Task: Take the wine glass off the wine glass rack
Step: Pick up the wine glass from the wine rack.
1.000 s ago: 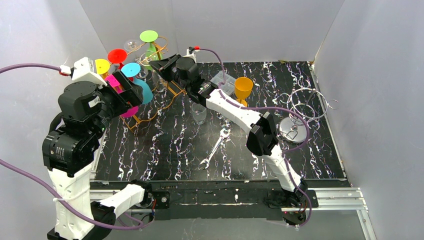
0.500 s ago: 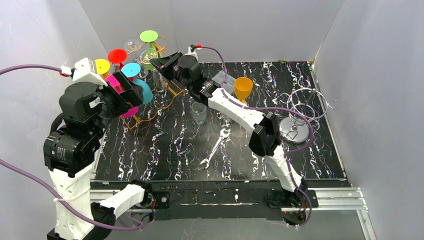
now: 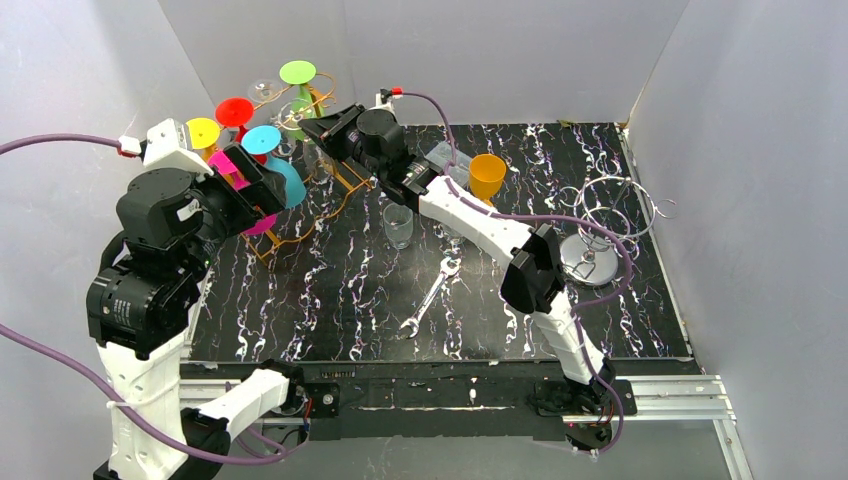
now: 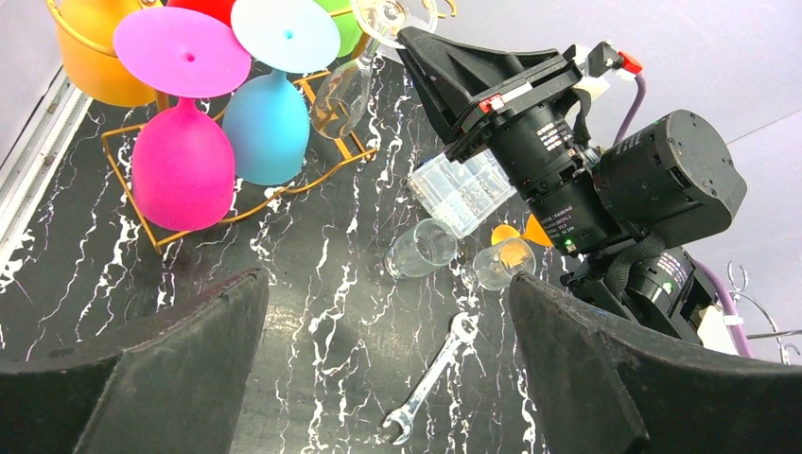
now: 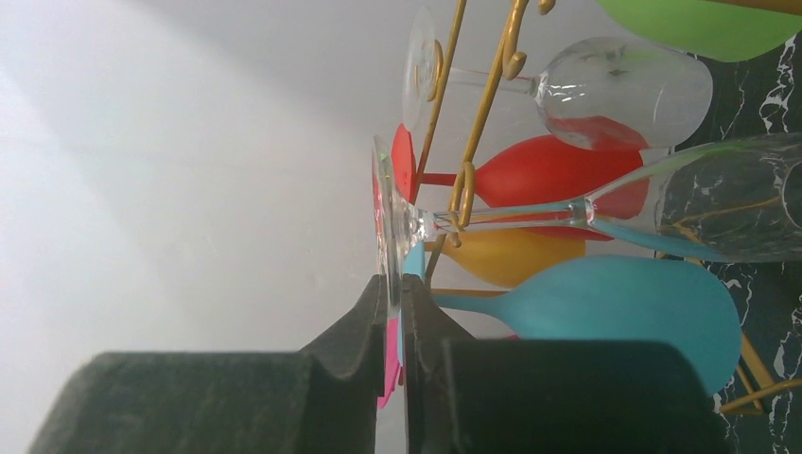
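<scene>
The right gripper [image 5: 397, 284] is pinching the foot of the clear wine glass [image 5: 721, 206], which is hanging on the gold rack [image 5: 489, 90] at the bench's [image 3: 330, 290] far left corner. The left gripper [image 4: 386, 293] is hovering with its jaws wide apart.

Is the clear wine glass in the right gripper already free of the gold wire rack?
No, the clear wine glass hangs by its stem in the gold wire rack.

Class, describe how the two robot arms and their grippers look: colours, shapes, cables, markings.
The left arm and right arm have white links between bulky black round joints. A purple cable with a red plug runs to each. The left gripper and right gripper have black wedge-shaped fingers.
</scene>
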`<state>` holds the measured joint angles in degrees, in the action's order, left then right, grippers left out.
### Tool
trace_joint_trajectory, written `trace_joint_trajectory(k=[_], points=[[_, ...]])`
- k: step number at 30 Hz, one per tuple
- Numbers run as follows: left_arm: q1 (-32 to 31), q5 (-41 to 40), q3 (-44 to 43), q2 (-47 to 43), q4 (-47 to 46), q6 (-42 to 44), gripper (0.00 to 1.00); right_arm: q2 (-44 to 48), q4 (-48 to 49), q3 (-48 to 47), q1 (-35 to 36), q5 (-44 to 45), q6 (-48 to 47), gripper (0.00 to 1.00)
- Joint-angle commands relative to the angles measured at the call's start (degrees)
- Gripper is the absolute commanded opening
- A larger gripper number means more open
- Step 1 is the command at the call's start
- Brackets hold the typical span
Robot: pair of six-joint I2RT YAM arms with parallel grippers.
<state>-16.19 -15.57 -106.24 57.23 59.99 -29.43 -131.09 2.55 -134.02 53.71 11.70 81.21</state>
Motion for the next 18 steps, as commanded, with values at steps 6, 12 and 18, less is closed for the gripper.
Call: trace_joint_trajectory(k=[6,12,18], points=[[0.2,0.4,1.1,-0.6,-0.9,-0.6,0.98,5.9,2.7,2.6,0.4,-0.2,-0.2,0.01],[0.2,1.4,1.8,-0.7,-1.4,-1.3,0.98,8.1,3.0,5.8,0.4,-0.4,-0.6,0.01],[0.2,2.7,2.1,0.2,-1.6,-1.5,0.98,9.1,3.1,6.3,0.4,-0.9,-1.4,0.01]])
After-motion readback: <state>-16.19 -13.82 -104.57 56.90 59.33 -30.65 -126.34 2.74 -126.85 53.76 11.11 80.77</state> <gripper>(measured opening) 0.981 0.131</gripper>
